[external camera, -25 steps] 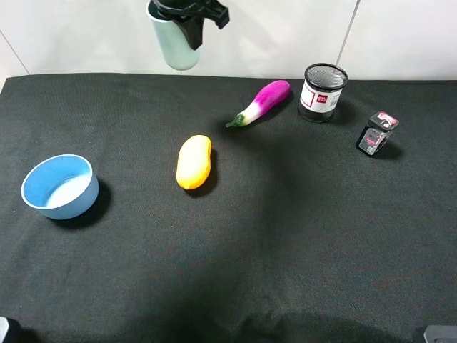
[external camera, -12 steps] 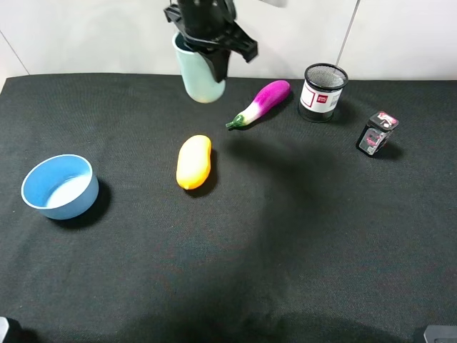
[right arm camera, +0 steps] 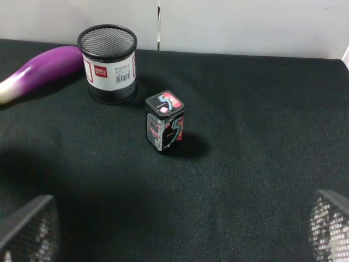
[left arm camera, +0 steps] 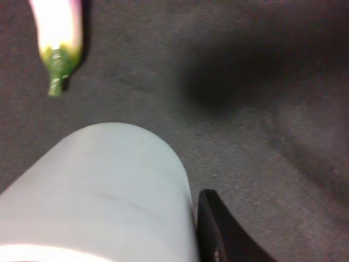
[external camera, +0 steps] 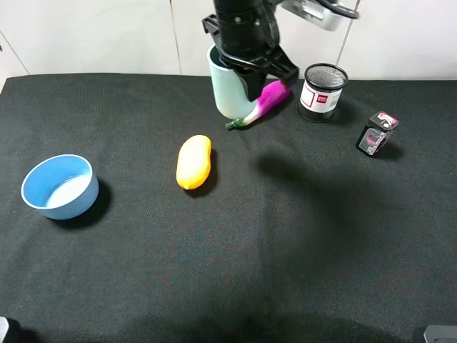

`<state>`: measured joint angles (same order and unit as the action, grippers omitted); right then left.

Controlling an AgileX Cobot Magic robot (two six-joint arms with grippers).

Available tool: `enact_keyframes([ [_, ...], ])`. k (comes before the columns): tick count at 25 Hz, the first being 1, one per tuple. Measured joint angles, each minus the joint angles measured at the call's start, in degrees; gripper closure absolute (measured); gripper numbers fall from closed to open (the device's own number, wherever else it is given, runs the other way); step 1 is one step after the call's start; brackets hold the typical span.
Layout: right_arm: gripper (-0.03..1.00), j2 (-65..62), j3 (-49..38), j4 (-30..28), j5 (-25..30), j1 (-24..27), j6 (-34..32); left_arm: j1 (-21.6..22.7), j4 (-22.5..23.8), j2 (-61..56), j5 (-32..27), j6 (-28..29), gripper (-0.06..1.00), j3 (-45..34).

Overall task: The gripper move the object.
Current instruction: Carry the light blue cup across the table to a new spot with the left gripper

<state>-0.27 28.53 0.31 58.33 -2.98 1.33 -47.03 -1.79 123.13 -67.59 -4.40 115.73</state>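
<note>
In the exterior high view my left gripper (external camera: 246,71), a large black arm end, is shut on the pale teal-green cup (external camera: 226,91). It holds the cup upright above the cloth at the back, just left of the purple eggplant (external camera: 265,98). In the left wrist view the cup (left arm camera: 98,191) fills the lower left of the frame, with one black finger (left arm camera: 218,232) against its side and the eggplant's green stem (left arm camera: 56,65) beyond. My right gripper (right arm camera: 177,232) is open and empty; its meshed fingertips (right arm camera: 27,229) frame the edges of the right wrist view.
A black mesh pot (external camera: 323,93) with a white label stands at the back right, with a small dark box (external camera: 375,133) to its right. A yellow mango-like fruit (external camera: 193,161) lies left of centre. A blue bowl (external camera: 60,186) sits at the far left. Black cloth (external camera: 285,250) covers the table.
My left gripper has carried the cup rightwards and nearer, from the back left to beside the eggplant. Nothing else has moved.
</note>
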Motion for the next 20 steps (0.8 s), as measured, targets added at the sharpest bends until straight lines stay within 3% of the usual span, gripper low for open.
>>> enact_keyframes([
  [10, 0.27, 0.0, 0.0, 0.06, 0.0, 0.0, 0.0, -6.31, 3.0, 0.06, 0.0, 2.21, 0.8, 0.0],
  [20, 0.27, 0.0, 0.0, 0.06, 0.0, 0.0, 0.0, -8.49, 2.26, 1.28, 0.3, 3.67, 0.8, -4.61],
])
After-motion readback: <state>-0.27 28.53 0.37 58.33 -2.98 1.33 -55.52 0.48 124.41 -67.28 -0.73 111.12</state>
